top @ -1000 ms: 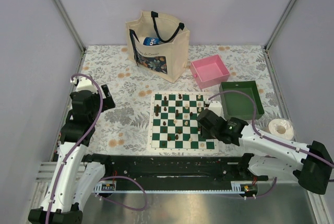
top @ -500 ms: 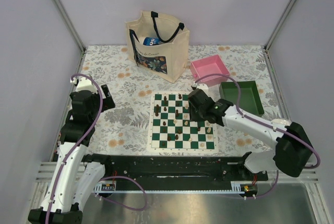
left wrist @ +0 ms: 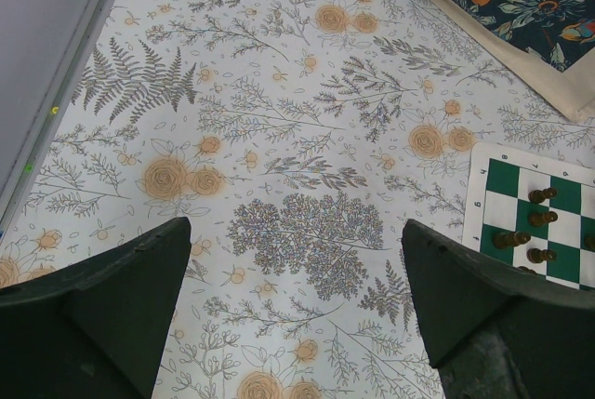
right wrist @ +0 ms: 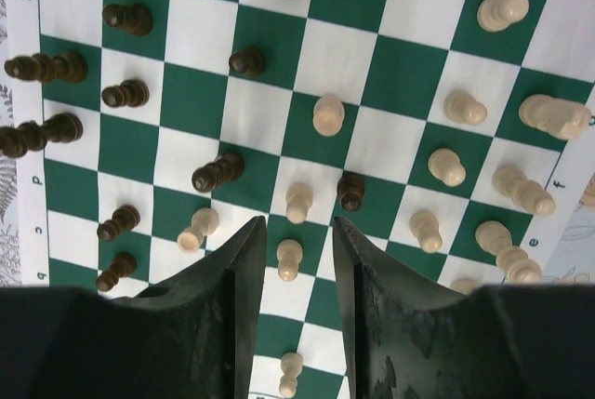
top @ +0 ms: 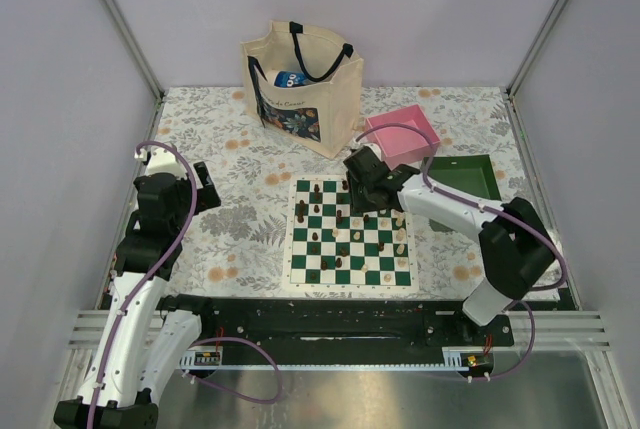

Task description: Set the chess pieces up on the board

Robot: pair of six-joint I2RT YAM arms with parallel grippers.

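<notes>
The board (top: 296,277), green and white checks, lies in the middle of the table. Dark chess pieces (right wrist: 125,94) stand and lie along its left side, cream chess pieces (right wrist: 446,166) along its right, and a few are mixed in the centre. My right gripper (right wrist: 295,224) hovers over the board's far middle (top: 360,184), part open and holding nothing. A cream pawn (right wrist: 290,258) stands on the board below the gap between its fingers, touching neither. My left gripper (left wrist: 296,232) is wide open over the flowered cloth, left of the board (left wrist: 507,180).
A cream tote bag (top: 300,84) stands behind the board. A pink tray (top: 402,136) and a green tray (top: 470,177) sit at the back right. The right arm's elbow reaches over the table's right side.
My right gripper has swung from the board's right side to its far middle, opening unchanged. The left arm has not moved.
</notes>
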